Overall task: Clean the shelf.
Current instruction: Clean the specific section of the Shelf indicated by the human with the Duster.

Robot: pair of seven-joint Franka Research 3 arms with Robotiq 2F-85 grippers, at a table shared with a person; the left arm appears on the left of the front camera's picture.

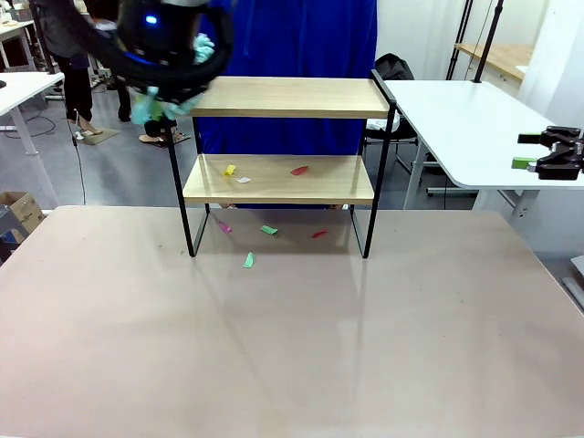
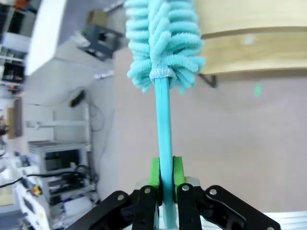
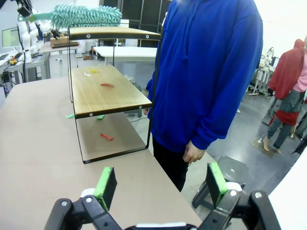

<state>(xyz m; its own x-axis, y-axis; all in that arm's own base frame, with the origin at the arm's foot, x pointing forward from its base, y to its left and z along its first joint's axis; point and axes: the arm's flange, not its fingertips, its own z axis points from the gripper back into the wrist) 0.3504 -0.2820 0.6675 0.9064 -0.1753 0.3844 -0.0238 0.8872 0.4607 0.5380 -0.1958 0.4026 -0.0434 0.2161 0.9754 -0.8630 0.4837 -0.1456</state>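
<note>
The shelf (image 1: 290, 97) stands mid-table, two wooden boards in a thin black frame. Its lower board holds a yellow scrap (image 1: 230, 170), a white one and a red scrap (image 1: 299, 170). At the shelf's top left corner, my left gripper (image 2: 165, 178) is shut on the handle of a teal fluffy duster (image 2: 163, 38). The duster head (image 3: 86, 15) lies over the end of the top board (image 3: 112, 32). My right gripper (image 3: 160, 184) is open and holds nothing, off to the right of the table (image 1: 522, 151).
Pink, green and red scraps (image 1: 267, 230) lie on the table under and in front of the shelf. A person in a blue hoodie (image 3: 211, 72) stands behind the shelf. A white table (image 1: 465, 119) stands at the back right.
</note>
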